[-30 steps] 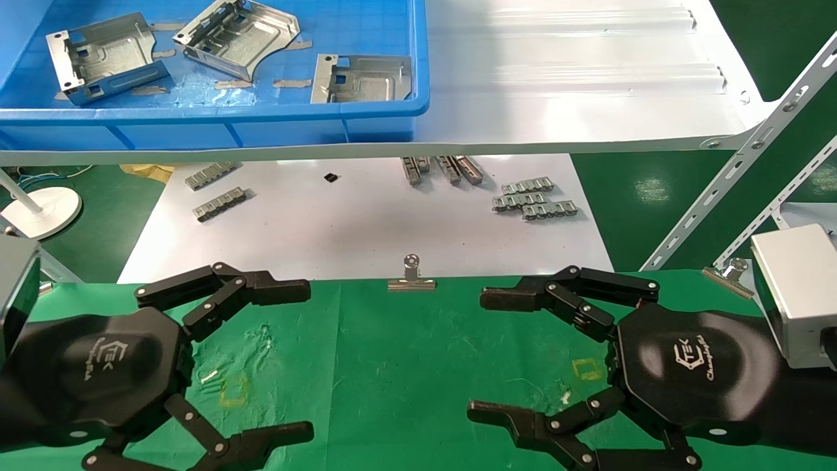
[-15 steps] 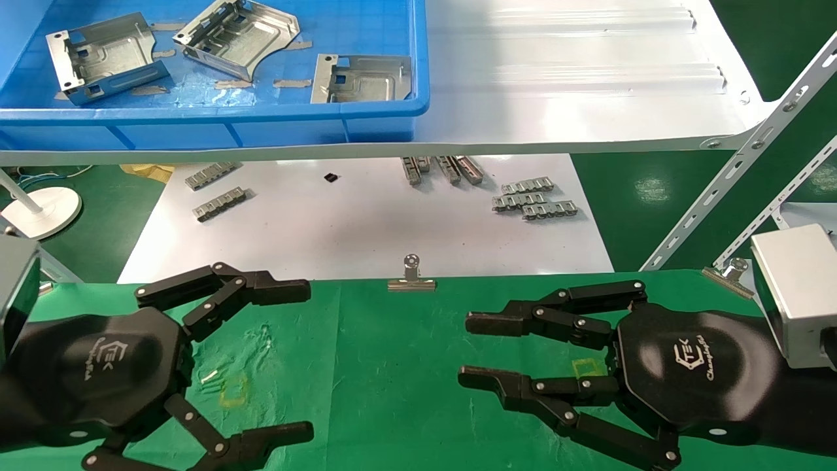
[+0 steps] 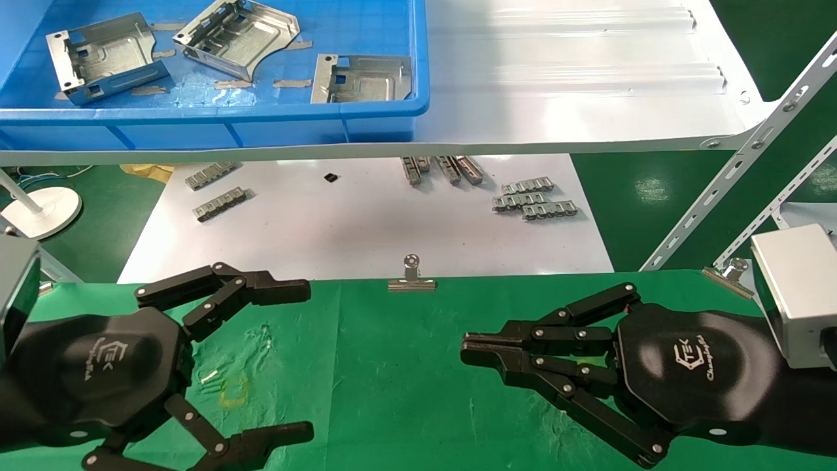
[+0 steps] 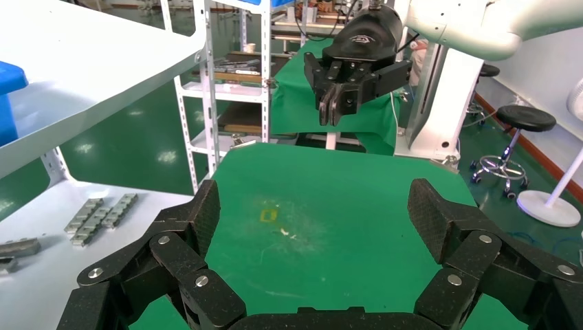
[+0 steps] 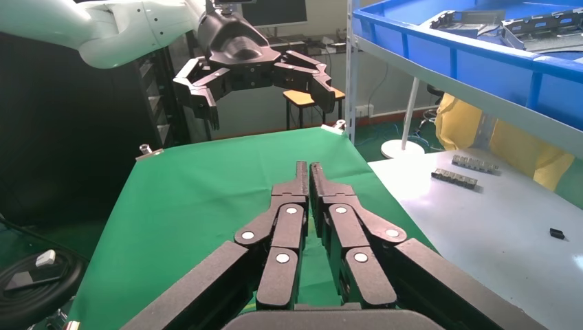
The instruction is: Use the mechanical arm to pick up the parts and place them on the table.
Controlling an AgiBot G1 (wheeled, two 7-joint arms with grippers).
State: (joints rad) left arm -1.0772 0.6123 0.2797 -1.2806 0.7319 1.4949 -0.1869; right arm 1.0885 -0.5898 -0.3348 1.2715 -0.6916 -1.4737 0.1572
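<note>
Three silver sheet-metal parts (image 3: pixel 104 55) (image 3: pixel 239 36) (image 3: pixel 363 78) lie in a blue bin (image 3: pixel 216 121) on the white shelf at the far left. The parts also show in the right wrist view (image 5: pixel 522 27). My left gripper (image 3: pixel 306 360) hovers low over the green table (image 3: pixel 392 366) at the near left, open wide and empty, as the left wrist view (image 4: pixel 316 213) shows. My right gripper (image 3: pixel 465 348) is over the table at the near right, shut on nothing, with its fingertips together (image 5: pixel 309 168). Both grippers are far below and in front of the bin.
The glossy white shelf (image 3: pixel 575 98) overhangs a white sheet with small grey segmented strips (image 3: pixel 533 199). Binder clips (image 3: pixel 410 278) (image 3: pixel 729 273) hold the cloth's far edge. Perforated shelf braces (image 3: pixel 739 163) slant at the right. A white round base (image 3: pixel 39 209) stands at the far left.
My right gripper's fingers have closed from wide open to fully shut, holding nothing. The left gripper and the parts have not moved.
</note>
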